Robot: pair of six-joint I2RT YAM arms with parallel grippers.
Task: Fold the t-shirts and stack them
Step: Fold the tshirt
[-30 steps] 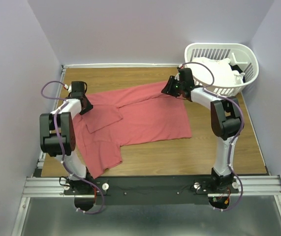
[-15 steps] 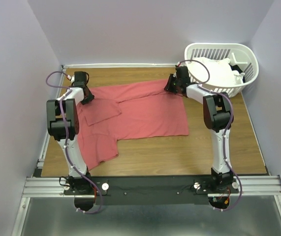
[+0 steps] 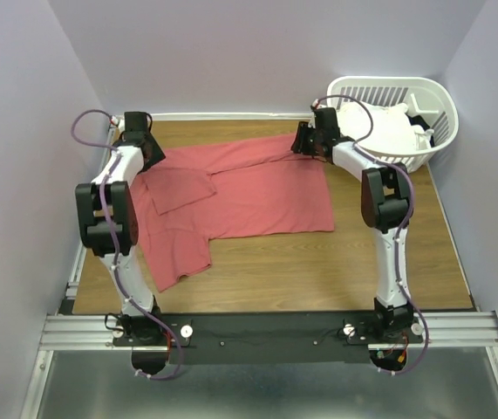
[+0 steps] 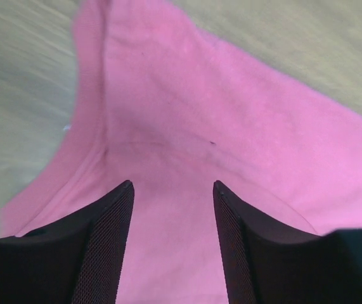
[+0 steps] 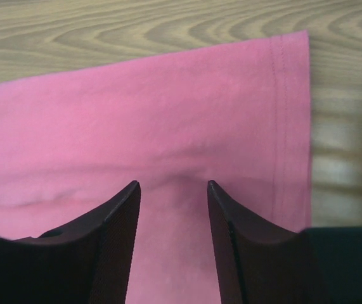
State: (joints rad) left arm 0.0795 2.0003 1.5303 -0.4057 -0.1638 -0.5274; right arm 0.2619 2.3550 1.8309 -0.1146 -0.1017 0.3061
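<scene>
The coral-red t-shirt (image 3: pixel 249 196) lies spread on the wooden table (image 3: pixel 318 271), with one sleeve folded over near the left and its lower left part hanging toward the front. My left gripper (image 3: pixel 153 159) is at the shirt's far left corner. In the left wrist view its jaws (image 4: pixel 172 185) stand apart with the cloth (image 4: pixel 231 126) lying between them. My right gripper (image 3: pixel 302 144) is at the far right corner by the hem. Its jaws (image 5: pixel 173 183) are also apart over the cloth (image 5: pixel 136 114). White t-shirts (image 3: pixel 388 127) lie heaped in the basket.
The white slatted laundry basket (image 3: pixel 388 83) stands at the far right corner, just behind my right gripper. Purple walls close the table in at the back and on both sides. Bare wood shows in front of the shirt and to its right.
Both arms have reached toward the back wall and the shirt's far edge went with them. The shirt now lies in much the same shape, a little farther from the front edge.
</scene>
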